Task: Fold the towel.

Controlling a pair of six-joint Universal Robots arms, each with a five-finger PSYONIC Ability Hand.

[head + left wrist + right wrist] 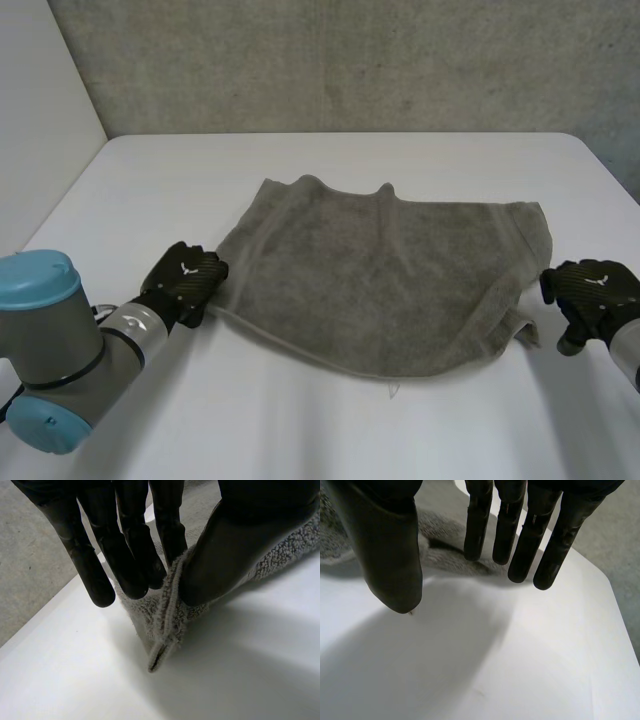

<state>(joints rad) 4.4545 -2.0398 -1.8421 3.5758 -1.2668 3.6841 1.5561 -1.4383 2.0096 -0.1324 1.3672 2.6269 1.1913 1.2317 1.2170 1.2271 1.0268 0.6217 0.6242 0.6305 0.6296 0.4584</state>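
Observation:
A grey-brown towel (380,280) lies spread and slightly rumpled across the middle of the white table (300,430). My left hand (185,280) is at the towel's near left corner. In the left wrist view, the left hand (130,555) pinches the hemmed corner of the towel (167,615) between thumb and fingers, just above the table. My right hand (595,295) is moving beside the towel's near right corner. Seen from the right wrist, this hand (530,535) has straight fingers and a spread thumb, with the towel (445,535) just past the fingertips and nothing held.
A concrete wall (350,60) rises behind the table's far edge. Bare tabletop lies in front of the towel and behind it. My left arm (50,350) sits at the near left of the table.

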